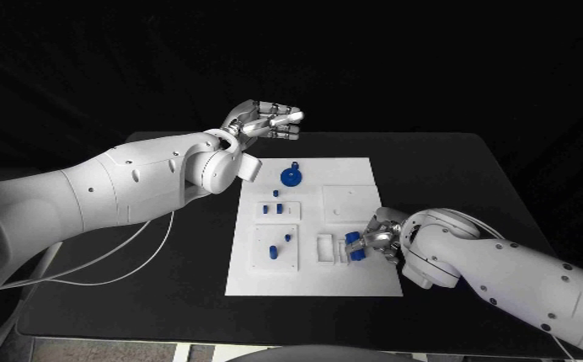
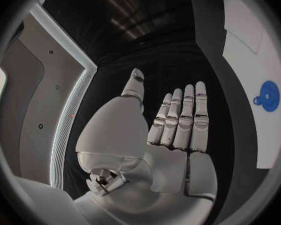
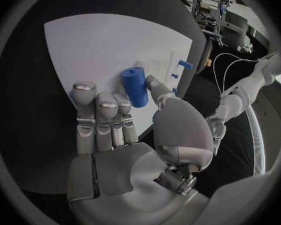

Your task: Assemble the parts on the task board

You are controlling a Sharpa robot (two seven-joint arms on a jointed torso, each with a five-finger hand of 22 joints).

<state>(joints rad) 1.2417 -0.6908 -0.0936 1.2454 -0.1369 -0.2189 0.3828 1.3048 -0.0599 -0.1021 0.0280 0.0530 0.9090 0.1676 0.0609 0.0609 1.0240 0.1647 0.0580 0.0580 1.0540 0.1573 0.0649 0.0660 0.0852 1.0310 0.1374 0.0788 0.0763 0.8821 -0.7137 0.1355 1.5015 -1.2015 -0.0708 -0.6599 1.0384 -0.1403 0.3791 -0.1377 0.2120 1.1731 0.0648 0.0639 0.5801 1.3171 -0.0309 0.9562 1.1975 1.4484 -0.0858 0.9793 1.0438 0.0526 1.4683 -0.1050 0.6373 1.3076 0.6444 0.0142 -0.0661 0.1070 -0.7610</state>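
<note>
Black table (image 1: 437, 168) under a dark backdrop, white task board (image 1: 352, 173) square in the middle of it; right hand (image 1: 371, 242) sits over the board's near right corner with a blue cylinder (image 3: 135, 86) between thumb and fingertips, the other fingers curled beside it; I read that as a light pinch, not a full wrap; left hand (image 1: 265, 119) hovers off the board's far left corner, above the table's far edge, holding nothing; the wrist view shows its fingers (image 2: 185, 115) straight and side by side, palm flat; round blue disc (image 1: 291, 177) lies near the board's far edge, more small blue parts (image 1: 275, 207) in the raised holders along the left side; judgement on handling: the cylinder looks like rigid moulded plastic, light, smooth-walled, so liable to slip or roll if pressure is uneven; best taken across its round wall at mid-length, leaving the lower end free for a socket; not fragile, but a tilted entry would likely jam; views: head view gives the board layout and both hands' places yet buries the cylinder among the fingers; right wrist view shows the cylinder's full side and top end, plus small blue pegs (image 3: 185, 64) at the board's edge; whether its lower end touches the board I cannot tell; left wrist view confirms the empty palm and catches the disc (image 2: 268, 96) on the board.
</note>
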